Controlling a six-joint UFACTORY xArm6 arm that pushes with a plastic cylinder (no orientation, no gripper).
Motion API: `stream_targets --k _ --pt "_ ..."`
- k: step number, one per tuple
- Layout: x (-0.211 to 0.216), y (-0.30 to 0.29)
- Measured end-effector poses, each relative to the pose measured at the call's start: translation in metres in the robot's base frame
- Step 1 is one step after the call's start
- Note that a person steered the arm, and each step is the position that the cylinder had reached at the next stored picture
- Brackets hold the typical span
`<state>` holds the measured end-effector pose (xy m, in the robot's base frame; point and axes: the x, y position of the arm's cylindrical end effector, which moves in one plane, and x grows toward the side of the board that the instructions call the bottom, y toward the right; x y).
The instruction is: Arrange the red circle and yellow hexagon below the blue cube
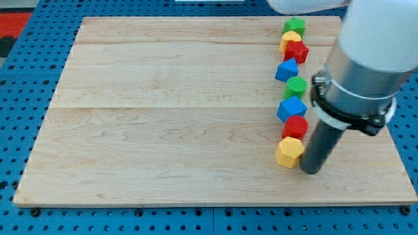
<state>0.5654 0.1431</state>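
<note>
The blocks stand in a column at the view's right on the wooden board (pixel 163 111). The blue cube (pixel 291 108) has the red circle (pixel 296 126) touching it just below. The yellow hexagon (pixel 289 152) sits below the red circle, touching it. My tip (pixel 311 170) rests on the board just right of the yellow hexagon, close beside it; contact cannot be told.
Higher in the same column stand a green star (pixel 294 27), a yellow block (pixel 290 40), a red block (pixel 298 51), a blue block (pixel 287 70) and a green circle (pixel 296 85). The arm's grey body (pixel 366 59) covers the board's right edge.
</note>
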Motion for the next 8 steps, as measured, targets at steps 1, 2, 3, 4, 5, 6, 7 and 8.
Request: stream_targets --k 1,2,3,4,5,6,7,8 --pt "0.024 0.047" --pt "0.054 -0.004" --pt "0.020 -0.058" --pt "0.000 -0.058" --pt "-0.005 -0.068" --pt "-0.016 -0.030" --pt "-0.015 -0.004" --pt "0.034 -0.010"
